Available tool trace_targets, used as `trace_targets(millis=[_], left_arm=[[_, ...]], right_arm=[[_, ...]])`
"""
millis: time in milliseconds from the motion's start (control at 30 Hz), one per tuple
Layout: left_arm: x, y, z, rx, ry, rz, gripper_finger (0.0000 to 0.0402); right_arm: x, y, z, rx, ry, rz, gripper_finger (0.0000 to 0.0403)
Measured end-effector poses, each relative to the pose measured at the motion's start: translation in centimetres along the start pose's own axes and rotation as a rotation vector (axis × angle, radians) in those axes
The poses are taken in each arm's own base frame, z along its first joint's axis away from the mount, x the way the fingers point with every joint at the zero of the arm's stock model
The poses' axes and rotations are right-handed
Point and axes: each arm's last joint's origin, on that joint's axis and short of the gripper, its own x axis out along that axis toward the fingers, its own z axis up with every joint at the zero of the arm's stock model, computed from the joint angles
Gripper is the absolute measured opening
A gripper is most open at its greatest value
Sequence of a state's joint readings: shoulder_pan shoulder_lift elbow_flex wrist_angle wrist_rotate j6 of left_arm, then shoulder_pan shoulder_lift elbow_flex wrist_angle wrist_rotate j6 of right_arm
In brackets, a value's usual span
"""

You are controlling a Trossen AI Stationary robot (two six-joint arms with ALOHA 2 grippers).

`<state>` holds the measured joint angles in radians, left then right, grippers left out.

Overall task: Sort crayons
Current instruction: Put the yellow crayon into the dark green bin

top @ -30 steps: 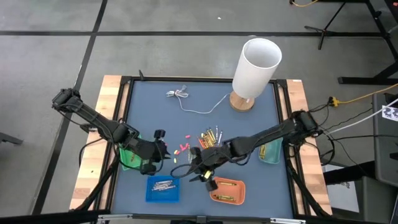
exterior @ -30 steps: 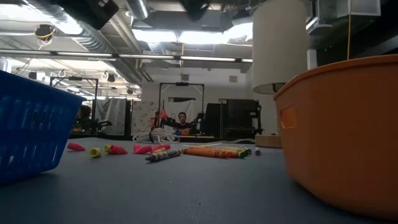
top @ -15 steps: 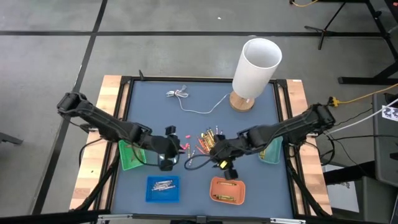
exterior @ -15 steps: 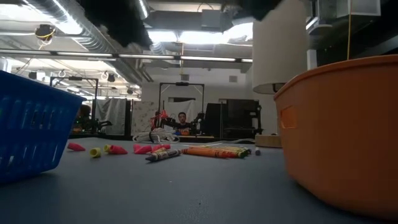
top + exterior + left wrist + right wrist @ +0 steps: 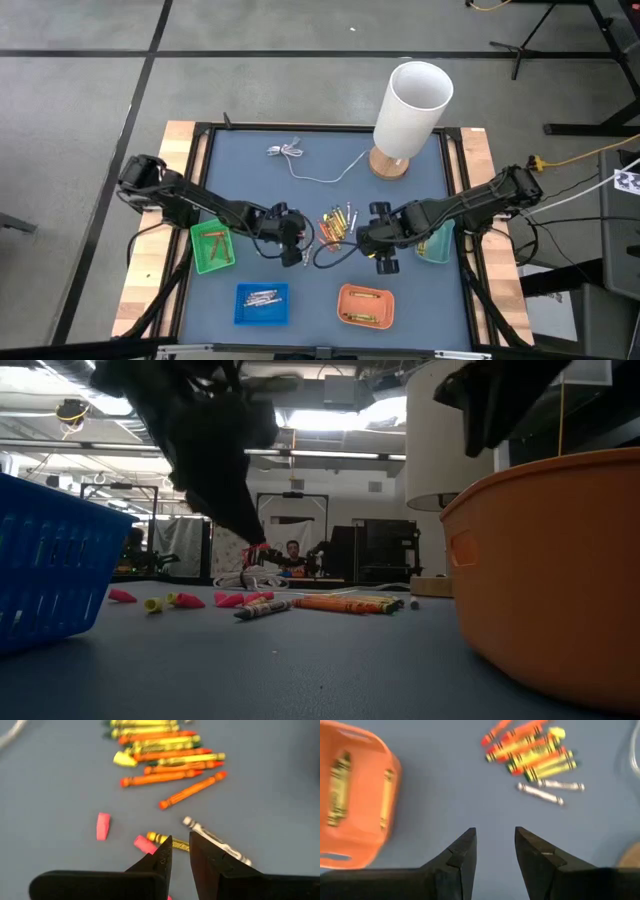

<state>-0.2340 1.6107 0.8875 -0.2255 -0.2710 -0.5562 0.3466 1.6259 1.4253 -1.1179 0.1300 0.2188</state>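
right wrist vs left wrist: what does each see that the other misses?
Right wrist only: the orange tray with crayons lying in it, and the right gripper, fingers apart with nothing between them.

Left wrist only: the pink pieces on the mat, a lone yellow crayon apart from the pile, and the left gripper, fingers a narrow gap apart, over the mat near a grey crayon.

Both: the loose pile of orange and yellow crayons on the blue mat.
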Motion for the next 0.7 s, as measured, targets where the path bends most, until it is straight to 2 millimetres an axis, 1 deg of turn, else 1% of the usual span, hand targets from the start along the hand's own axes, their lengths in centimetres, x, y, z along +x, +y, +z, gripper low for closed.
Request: trace_targets(millis=[167,467,700], left_arm=[[0.9,0.3,-0.2,-0.201,0.019,0.023,0.0051],[0.9,-0.1,-0.5,-0.429,0.021,0.019,0.0051],[0.8,-0.9,-0.9,-0.541,0.024,-0.001,0.0051]], right_arm=[[0.6,-0.2,-0.4,0.015,0.023,-0.051,0.0131],[1.9,-0.1,-0.8,0.016,0.018,-0.051,0.0131],[2.2,0.0,-0.8,0.017,0.008,-0.048,0.0131]])
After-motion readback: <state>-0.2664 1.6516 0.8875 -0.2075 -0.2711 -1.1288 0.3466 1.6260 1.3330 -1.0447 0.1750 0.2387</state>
